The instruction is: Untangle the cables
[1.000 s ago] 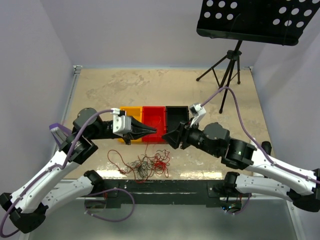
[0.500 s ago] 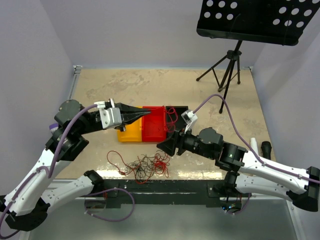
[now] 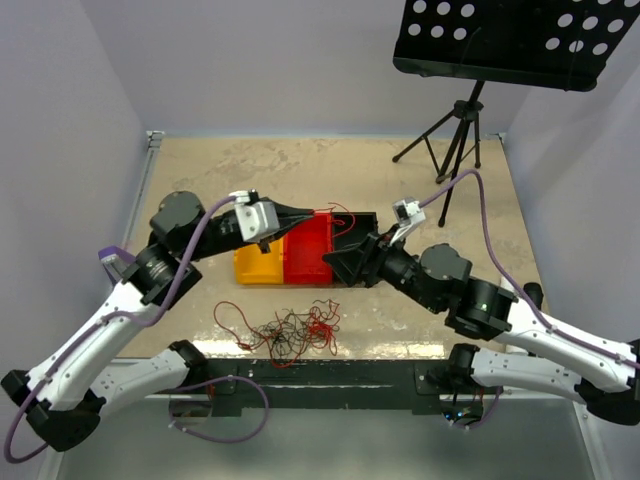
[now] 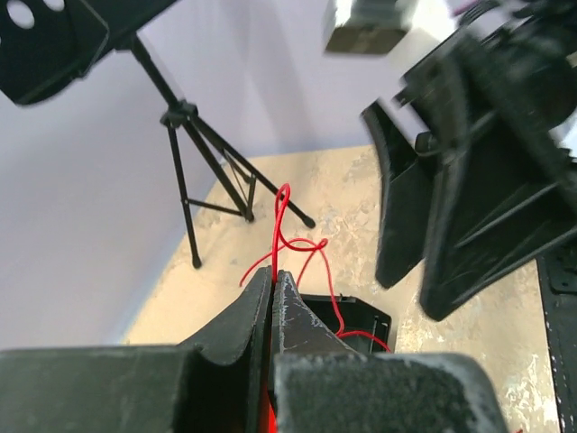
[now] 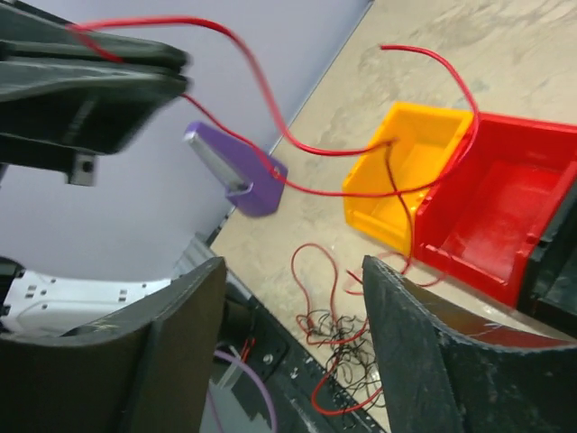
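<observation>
My left gripper is shut on a thin red cable and holds it up over the red bin. In the left wrist view the red cable curls out from between the closed fingertips and trails down into the black bin. My right gripper is open and empty, close in front of the left one. In the right wrist view the held cable hangs across to the bins. A tangled pile of red and black-brown cables lies near the front edge and also shows in the right wrist view.
Yellow, red and black bins stand in a row mid-table. A music stand tripod stands at the back right. A purple block sits by the left edge.
My left gripper has moved toward the back of the table and a little up with the red cable. My right gripper has risen a little and opened wider.
</observation>
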### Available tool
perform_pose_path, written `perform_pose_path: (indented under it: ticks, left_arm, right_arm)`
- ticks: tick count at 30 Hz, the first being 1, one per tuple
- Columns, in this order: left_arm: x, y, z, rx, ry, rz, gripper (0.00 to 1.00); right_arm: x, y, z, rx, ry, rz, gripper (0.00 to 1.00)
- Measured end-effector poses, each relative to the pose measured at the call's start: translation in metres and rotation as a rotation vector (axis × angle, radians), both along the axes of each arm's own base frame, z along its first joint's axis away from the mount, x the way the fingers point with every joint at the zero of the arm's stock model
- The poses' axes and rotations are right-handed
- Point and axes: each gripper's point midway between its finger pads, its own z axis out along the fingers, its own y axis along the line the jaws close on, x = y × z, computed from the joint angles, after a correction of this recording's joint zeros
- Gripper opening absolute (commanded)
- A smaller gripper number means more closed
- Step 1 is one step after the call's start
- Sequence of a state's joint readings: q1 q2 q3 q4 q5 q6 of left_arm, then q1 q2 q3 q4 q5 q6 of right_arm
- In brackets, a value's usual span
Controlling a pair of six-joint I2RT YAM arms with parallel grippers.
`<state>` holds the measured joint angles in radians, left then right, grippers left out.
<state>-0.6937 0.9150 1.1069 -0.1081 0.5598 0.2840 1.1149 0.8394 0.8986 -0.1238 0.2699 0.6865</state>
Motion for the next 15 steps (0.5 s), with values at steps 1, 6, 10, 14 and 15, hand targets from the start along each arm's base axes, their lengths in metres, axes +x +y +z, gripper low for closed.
perform_pose_path:
  ticks: [1,6,10,14,15]
  left_arm:
    - [0.006,-0.004,-0.004,0.003,0.013,0.008,0.0]
    - [0.039,-0.026,-0.023,0.0,0.079,0.042,0.0]
    - [0.06,-0.042,-0.037,-0.006,0.124,0.054,0.0]
    - [0.078,-0.055,-0.053,-0.01,0.175,0.072,0.0]
    - [0.083,-0.058,-0.058,-0.008,0.186,0.077,0.0]
  right_arm:
    - [0.001,-0.005,0.003,0.005,-0.003,-0.016,0.67]
    - [0.0,-0.035,0.006,0.019,0.008,-0.091,0.65]
    - [-0.005,-0.059,0.009,0.042,0.016,-0.136,0.65]
    - [-0.007,-0.072,0.011,0.058,0.02,-0.158,0.64]
    - [-0.007,-0.073,0.008,0.046,0.027,-0.165,0.64]
